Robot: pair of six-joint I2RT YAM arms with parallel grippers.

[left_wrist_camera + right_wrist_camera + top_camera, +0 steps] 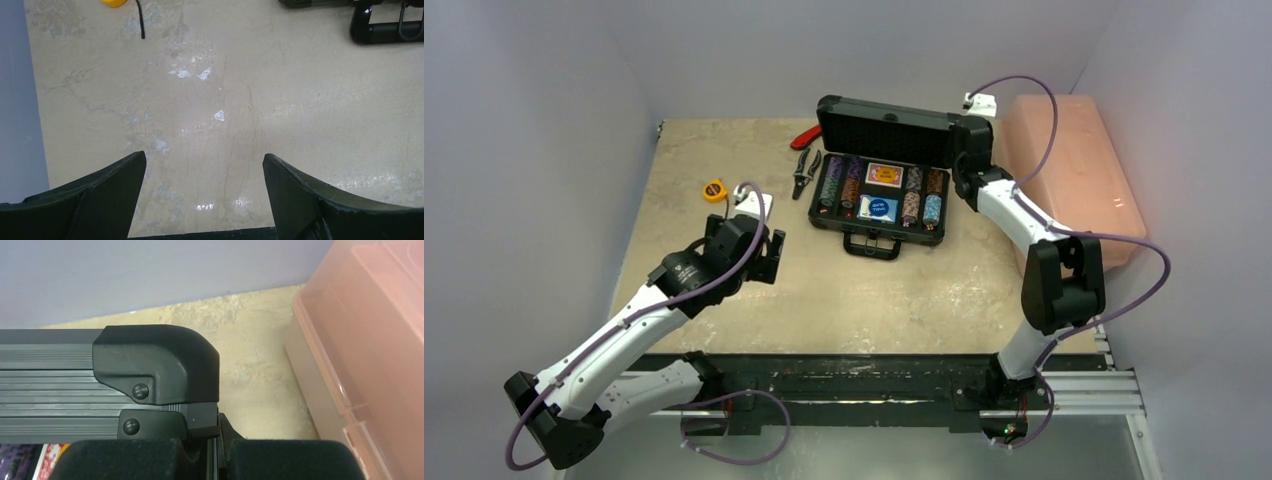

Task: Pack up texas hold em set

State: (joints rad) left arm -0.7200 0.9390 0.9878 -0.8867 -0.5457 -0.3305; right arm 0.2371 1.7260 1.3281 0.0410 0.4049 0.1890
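Note:
The black briefcase [879,232] lies open at the back middle of the table, its foam-lined lid [886,120] upright. Striped chip stacks [829,185], a red deck [885,175] and a blue deck [878,208] sit in its tray. Dice and discs are too small to tell. My right gripper [969,150] is at the lid's right end. In the right wrist view its pads [125,460] are closed with the lid's thin edge [160,360] between them. My left gripper [764,255] is open and empty over bare table [205,165], left of the case handle [385,30].
A pink plastic box [1074,170] stands right of the case, close to my right arm, and shows in the right wrist view [370,340]. Dark-handled pliers [806,165] and a red tool lie left of the case. A yellow tape measure [715,190] lies near my left gripper.

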